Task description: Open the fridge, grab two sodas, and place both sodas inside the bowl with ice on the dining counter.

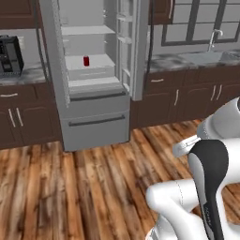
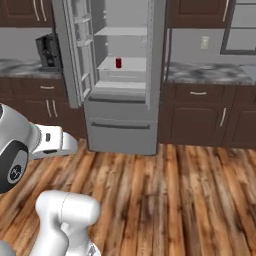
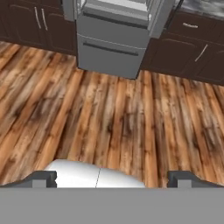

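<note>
The fridge (image 1: pixel 96 123) stands across the wood floor with both upper doors swung open, and it also appears in the right base view (image 2: pixel 121 131) and at the top of the hand view (image 3: pixel 114 49). A red soda (image 1: pixel 86 61) stands upright on a middle shelf inside, seen too from the right (image 2: pixel 118 62). My gripper (image 3: pixel 113 179) is open, far back from the fridge and high over the floor, with nothing between its fingertips (image 3: pixel 43 178). The bowl and the dining counter are out of view.
Dark brown cabinets (image 1: pixel 187 96) under marbled wall counters flank the fridge. A dark appliance (image 1: pixel 10 55) sits on the left counter, a sink with a faucet (image 1: pixel 213 40) on the right. Wood floor (image 1: pixel 93 187) lies between me and the fridge.
</note>
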